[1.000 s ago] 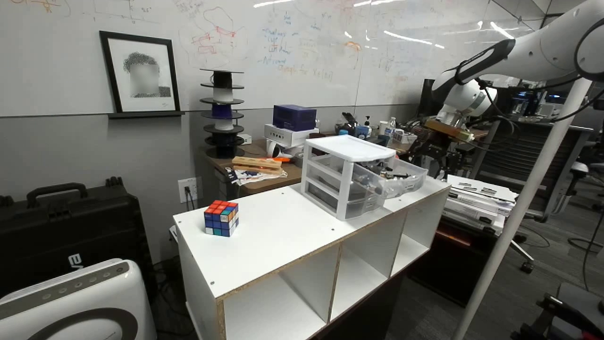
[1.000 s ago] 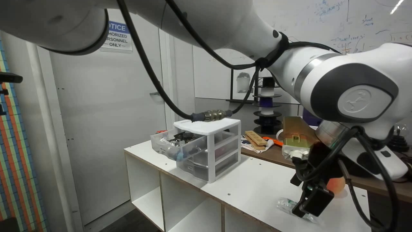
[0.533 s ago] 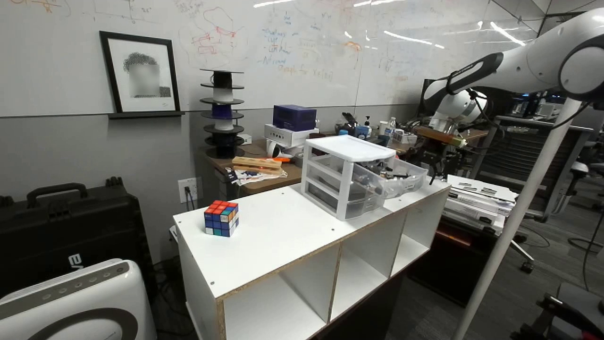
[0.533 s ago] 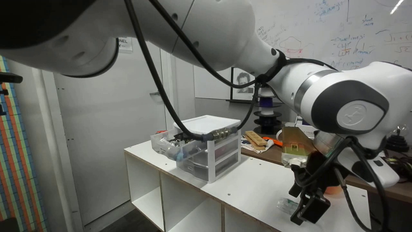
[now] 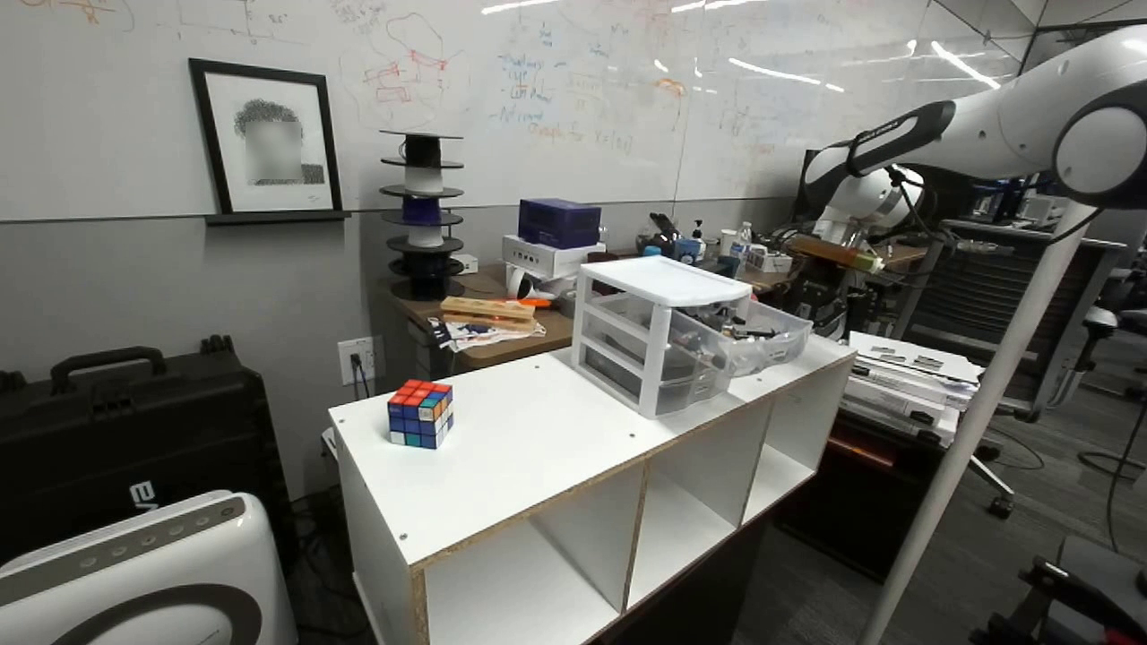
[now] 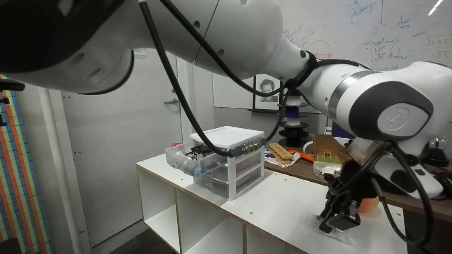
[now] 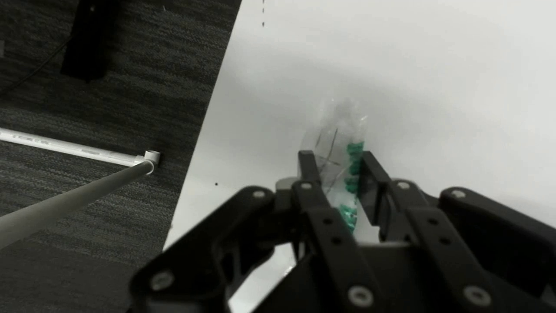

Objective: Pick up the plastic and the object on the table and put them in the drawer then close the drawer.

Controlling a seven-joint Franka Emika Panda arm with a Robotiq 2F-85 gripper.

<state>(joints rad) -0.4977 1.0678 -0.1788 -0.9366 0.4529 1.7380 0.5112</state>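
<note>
Plastic (image 7: 339, 134) is clear, crinkled, green bits along one edge, lying on the white table (image 7: 456, 108). My gripper (image 7: 339, 161) is over it: fingers (image 7: 309, 166) apart, part of it showing between; can't tell whether either touches. Near end hides behind them in wrist view. In an exterior view I block some of it and of an orange round object (image 6: 369, 205).

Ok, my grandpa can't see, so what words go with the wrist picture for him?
A black robot gripper has crinkly clear plastic with green bits between its fingers, on a white table; whether it is pinching the plastic is hard to tell. To the left, past the table's edge, are dark floor and a pale pole.
</note>
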